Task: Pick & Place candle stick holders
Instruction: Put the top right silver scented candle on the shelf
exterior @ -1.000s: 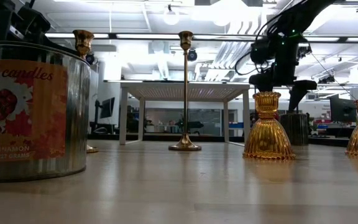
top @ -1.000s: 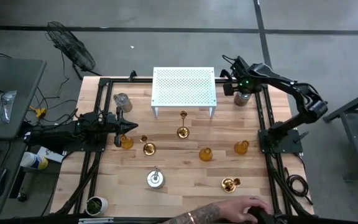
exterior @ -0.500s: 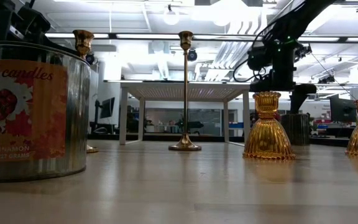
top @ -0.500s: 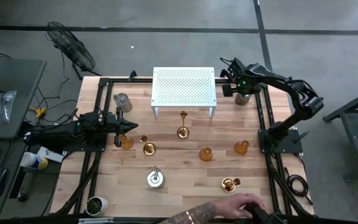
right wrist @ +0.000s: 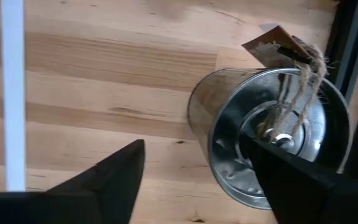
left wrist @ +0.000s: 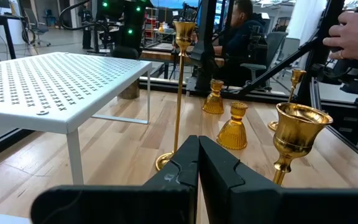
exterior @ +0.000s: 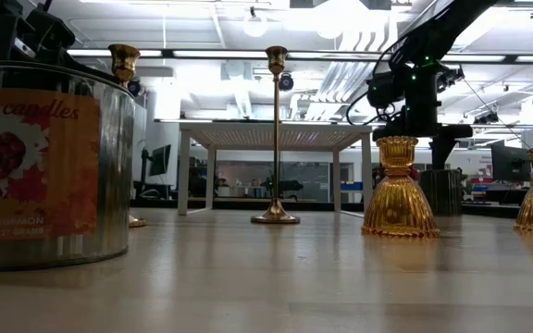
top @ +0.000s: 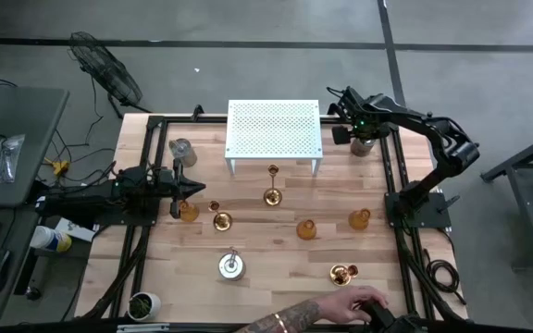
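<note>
Right wrist view shows the right gripper (right wrist: 194, 180) spread wide above a tin holder (right wrist: 269, 134) at the table's far right corner beside the stand (top: 274, 129). Light, rigid, slick metal, I'd guess; grip across its rim. Left gripper (left wrist: 199, 162) waits, pinched together.

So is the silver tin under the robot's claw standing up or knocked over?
Standing up. The right wrist view looks down into the tin's open mouth, a twine tag hanging inside. The right gripper's jaws are open above it.
</note>
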Motion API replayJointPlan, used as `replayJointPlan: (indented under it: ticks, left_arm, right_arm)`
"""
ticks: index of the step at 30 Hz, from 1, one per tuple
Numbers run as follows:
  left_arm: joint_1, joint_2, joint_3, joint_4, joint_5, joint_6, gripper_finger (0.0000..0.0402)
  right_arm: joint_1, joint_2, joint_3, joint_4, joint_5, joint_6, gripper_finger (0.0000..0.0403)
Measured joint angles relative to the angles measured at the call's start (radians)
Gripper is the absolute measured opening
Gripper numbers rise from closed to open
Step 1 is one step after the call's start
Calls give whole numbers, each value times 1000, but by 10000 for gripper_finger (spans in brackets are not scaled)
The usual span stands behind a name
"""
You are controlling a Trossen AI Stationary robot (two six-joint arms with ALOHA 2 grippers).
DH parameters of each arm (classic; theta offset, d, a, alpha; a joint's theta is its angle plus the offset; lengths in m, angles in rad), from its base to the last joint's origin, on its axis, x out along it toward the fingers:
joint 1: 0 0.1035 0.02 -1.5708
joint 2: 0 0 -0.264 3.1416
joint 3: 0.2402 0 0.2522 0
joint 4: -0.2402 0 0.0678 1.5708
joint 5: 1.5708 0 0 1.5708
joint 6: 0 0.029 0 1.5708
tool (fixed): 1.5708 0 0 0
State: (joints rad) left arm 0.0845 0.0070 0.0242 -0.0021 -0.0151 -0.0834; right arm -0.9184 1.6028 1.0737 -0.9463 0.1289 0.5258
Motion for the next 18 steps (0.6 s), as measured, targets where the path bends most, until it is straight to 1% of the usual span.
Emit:
replayJointPlan:
  ticks: [4, 8, 11, 18]
  left_arm:
    - [0, 0, 0, 0, 0, 0, 3]
    - [0, 0, 0, 0, 0, 0, 3]
    - [0, 0, 0, 0, 0, 0, 3]
    - [0, 0, 0, 0, 0, 0, 3]
  right_arm:
    - [0, 1, -1, -9, 17, -13, 219]
    - [0, 2, -1, -16, 22, -36, 188]
    - [0, 2, -1, -18, 21, -59, 176]
    - [2, 2, -3, -19, 32, -89, 173]
